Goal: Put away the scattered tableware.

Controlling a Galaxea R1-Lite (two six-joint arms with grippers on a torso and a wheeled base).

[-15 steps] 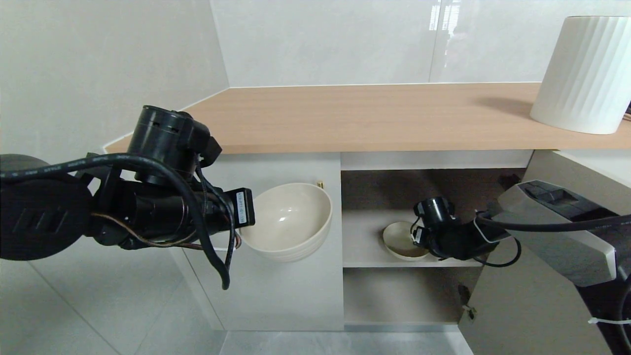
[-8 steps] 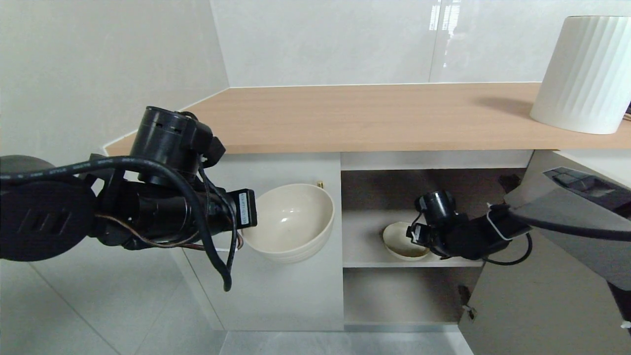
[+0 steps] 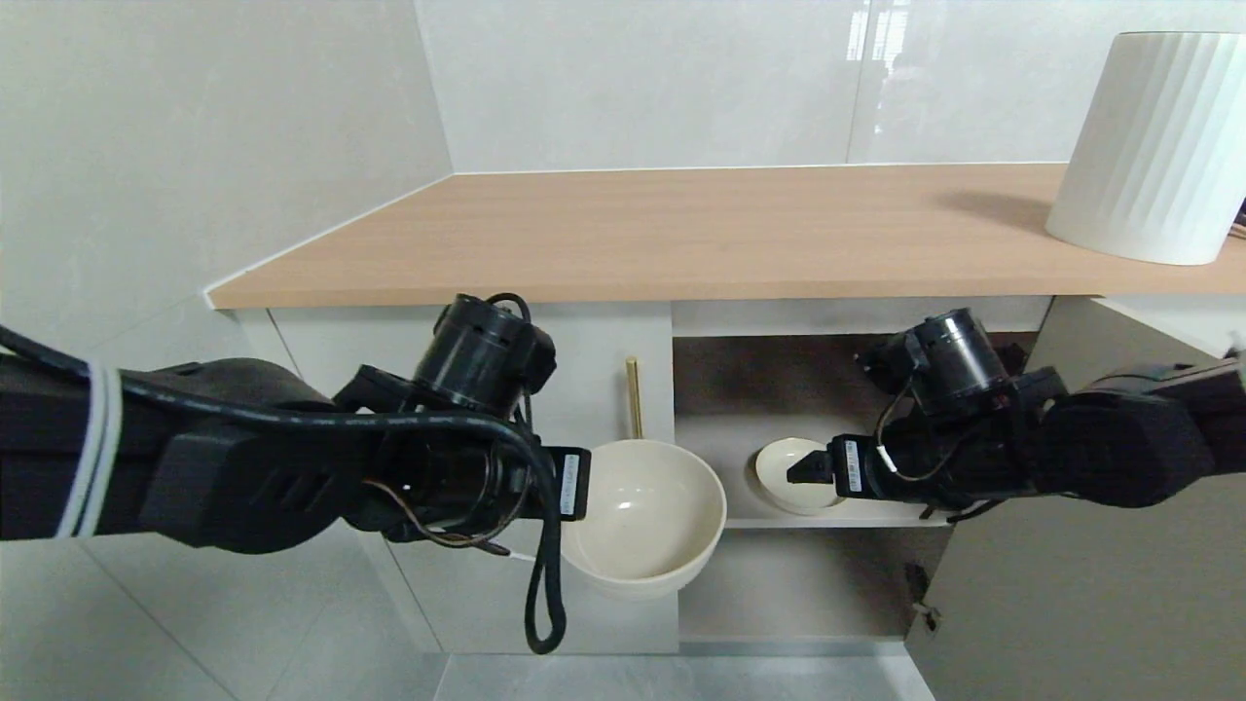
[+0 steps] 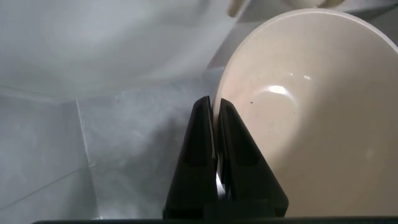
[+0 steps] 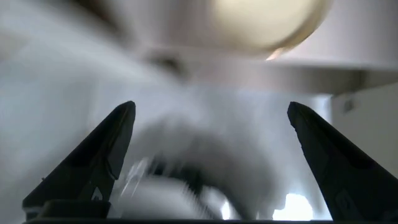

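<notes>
As I looked over the feeds, the wooden countertop [image 3: 730, 234] ran across above both arms, well over the left gripper [image 3: 574, 484] and the right gripper [image 3: 803, 470]. Beneath it the cabinet [image 3: 857, 316] faced them. Its closed door [image 3: 584, 336] stood behind the left gripper, and its open compartment lay straight ahead of the right one. A white ribbed container [image 3: 1149, 146] stood on the countertop, high above the right gripper and off to its outer side, well apart from it.

The left gripper was clamped on the near rim of a large cream bowl [image 3: 647, 516]. The left wrist view showed its two fingers [image 4: 202, 143] pressed together on that rim, one on the inner wall and one on the outer. The bowl hung mouth-up, out beyond the fingertips and in front of the lower part of the closed door. Its far edge reached across to the side of the open compartment.

The right gripper had its fingers spread wide and carried nothing. A small cream dish [image 3: 779, 462] sat on the cabinet shelf [image 3: 711, 467] just beyond its fingertips. I could not tell whether the tips touched it. In the right wrist view the dish showed blurred, ahead of the spread fingers [image 5: 106, 155].

A slim brass handle [image 3: 633, 394] stood upright on the closed door, just above the bowl's far rim and up past the left gripper's fingertips.
</notes>
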